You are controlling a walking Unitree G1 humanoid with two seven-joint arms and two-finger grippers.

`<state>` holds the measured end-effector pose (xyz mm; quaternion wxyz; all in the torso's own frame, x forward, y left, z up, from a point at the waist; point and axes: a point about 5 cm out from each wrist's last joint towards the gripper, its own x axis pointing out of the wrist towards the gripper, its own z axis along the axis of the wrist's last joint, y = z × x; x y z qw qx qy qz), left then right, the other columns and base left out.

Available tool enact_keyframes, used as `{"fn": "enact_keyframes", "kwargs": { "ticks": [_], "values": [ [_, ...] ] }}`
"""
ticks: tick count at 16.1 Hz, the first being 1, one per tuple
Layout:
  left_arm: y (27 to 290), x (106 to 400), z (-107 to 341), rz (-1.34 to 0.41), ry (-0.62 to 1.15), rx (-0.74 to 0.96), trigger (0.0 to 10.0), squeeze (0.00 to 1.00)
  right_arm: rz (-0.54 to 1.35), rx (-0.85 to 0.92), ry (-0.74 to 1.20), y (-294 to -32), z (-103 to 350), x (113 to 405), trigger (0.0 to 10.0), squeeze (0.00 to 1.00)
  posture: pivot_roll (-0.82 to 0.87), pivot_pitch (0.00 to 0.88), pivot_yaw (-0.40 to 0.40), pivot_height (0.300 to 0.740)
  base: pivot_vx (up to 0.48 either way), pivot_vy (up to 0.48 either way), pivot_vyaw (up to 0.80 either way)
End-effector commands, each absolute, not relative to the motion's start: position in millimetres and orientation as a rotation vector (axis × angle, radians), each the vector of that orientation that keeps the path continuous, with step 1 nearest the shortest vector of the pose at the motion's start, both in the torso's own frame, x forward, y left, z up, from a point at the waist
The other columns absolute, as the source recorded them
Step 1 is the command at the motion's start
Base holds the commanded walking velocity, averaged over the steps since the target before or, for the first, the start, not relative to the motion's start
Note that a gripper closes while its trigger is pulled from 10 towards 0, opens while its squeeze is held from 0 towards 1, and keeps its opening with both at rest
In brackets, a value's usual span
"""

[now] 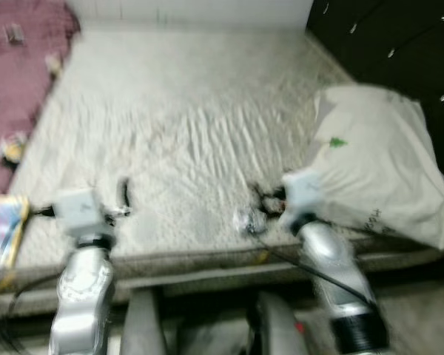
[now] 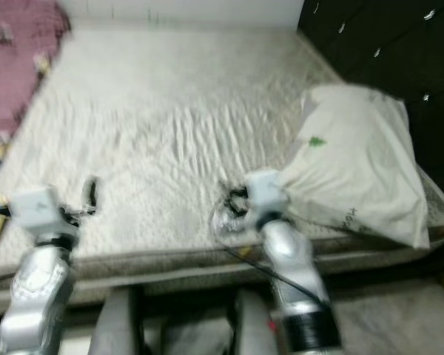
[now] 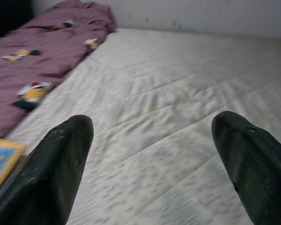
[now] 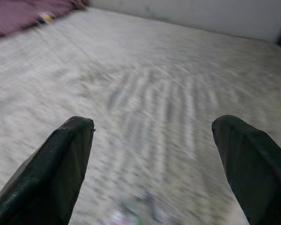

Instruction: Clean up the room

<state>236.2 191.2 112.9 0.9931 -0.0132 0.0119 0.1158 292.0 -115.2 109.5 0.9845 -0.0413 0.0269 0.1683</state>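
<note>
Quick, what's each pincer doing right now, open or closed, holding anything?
Left pincer: open, holding nothing, over the wrinkled white mattress.
Right pincer: open, holding nothing, over the same mattress.

The mattress (image 1: 192,126) wore pale, matt, wrinkled quilted cloth. The blanket (image 1: 15,66) looked soft maroon fabric. The white bag (image 1: 377,163) seemed thin crinkly plastic, perhaps cloth. Both arms were smooth silvery metal.

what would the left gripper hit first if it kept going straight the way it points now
Probably the far white wall; the left gripper, fingers open, points almost level across the mattress toward it. Depth is unclear.
</note>
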Motion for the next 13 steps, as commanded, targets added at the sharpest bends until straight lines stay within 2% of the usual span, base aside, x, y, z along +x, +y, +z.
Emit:
{"fn": "enact_keyframes", "kwargs": {
  "ticks": [1,2,5,7,9,13],
  "values": [
    [180.9,234.2,122.5,0.197,-0.005,-0.030,10.0,0.00,0.299,-0.088,0.084,-129.1,106.5,290.8,10.0,0.00,0.01,0.045,-0.046,0.587,0.000,0.000,0.00],
    [180.4,231.7,122.1,0.197,0.000,-0.031,10.0,0.00,0.299,-0.085,0.092,-129.2,105.2,290.7,10.0,0.00,0.02,0.050,-0.047,0.587,0.000,0.000,0.00],
    [180.4,217.7,124.4,0.219,0.028,-0.001,10.0,0.00,0.311,-0.063,0.133,-126.0,99.6,283.2,10.0,0.00,0.03,0.119,-0.050,0.547,0.000,0.000,0.00],
    [169.8,206.8,131.2,0.168,-0.029,0.124,10.0,0.00,0.322,-0.059,0.150,-121.5,95.6,280.7,10.0,0.00,0.04,0.132,-0.043,0.527,0.000,0.000,0.00],
    [167.8,196.4,137.6,0.226,-0.045,0.197,10.0,0.00,0.321,-0.055,0.150,-118.0,96.7,284.1,10.0,0.00,0.04,0.174,-0.023,0.507,0.000,0.000,0.00],
    [177.6,202.1,157.6,0.336,-0.047,0.171,10.0,0.00,0.308,-0.063,0.163,-121.0,93.4,291.6,10.0,0.00,0.08,0.182,-0.030,0.507,0.000,0.000,0.00]
  ]
}}
